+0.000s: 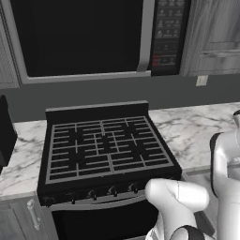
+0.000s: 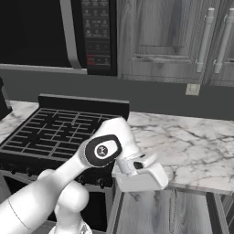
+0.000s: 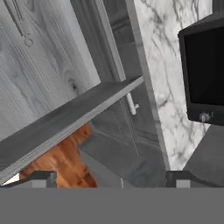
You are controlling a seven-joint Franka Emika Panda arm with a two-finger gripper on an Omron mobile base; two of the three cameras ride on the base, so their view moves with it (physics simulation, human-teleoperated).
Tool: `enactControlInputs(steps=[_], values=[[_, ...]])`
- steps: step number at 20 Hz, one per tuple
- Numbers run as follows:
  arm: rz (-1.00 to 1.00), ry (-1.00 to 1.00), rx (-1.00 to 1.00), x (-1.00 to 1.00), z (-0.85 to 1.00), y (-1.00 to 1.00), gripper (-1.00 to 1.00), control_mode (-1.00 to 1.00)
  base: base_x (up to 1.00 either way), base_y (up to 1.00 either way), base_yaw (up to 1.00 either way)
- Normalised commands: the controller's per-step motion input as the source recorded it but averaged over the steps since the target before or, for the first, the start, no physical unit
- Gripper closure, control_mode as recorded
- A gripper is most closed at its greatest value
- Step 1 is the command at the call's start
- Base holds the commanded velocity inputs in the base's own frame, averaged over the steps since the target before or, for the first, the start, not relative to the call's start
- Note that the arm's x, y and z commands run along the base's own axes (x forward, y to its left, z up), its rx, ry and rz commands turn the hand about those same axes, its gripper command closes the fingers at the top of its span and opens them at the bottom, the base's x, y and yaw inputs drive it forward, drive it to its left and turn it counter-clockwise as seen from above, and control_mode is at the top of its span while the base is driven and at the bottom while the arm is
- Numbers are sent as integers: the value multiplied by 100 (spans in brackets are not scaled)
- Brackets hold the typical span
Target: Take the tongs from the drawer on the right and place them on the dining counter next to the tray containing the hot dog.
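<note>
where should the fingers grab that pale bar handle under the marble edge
Pinch the handle across its slim bar, mid-length, coming straight at the grey cabinet front. The bar seems to stand off it on a post, so the open fingers could straddle it.

The stove [image 1: 105, 147] sits between two stretches of worktop [image 2: 183, 146], under the microwave [image 1: 84, 37]. Wall cabinets [image 2: 173, 41] hang right of the microwave, above the right worktop.

1. Gripper [image 3: 111, 178] fingertips stood wide apart, holding nothing.
2. Grey wood-grain drawer side [image 3: 65, 122] crossed the view diagonally, a cabinet handle [image 3: 131, 103] near the marble worktop [image 3: 166, 70].
3. Black stove [image 3: 204, 74] adjoined the marble; wooden floor [image 3: 65, 164] showed below.
</note>
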Motion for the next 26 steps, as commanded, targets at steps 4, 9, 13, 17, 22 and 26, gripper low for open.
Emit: enactControlInputs(steps=[4, 9, 13, 17, 22, 26], values=[[26, 0, 29, 74, -4, 0, -100, -100, 0, 0, 0], [24, 0, 28, 63, -24, -7, -100, -100, 0, 0, 0], [19, -4, 30, 28, -41, -28, -100, -100, 0, 0, 0], [14, -3, 35, 14, -43, -34, -100, -100, 0, 0, 0], [12, 0, 29, 17, -50, -20, -100, -100, 0, 0, 0], [7, 0, 15, 26, -53, 0, -100, -100, 0, 0, 0]])
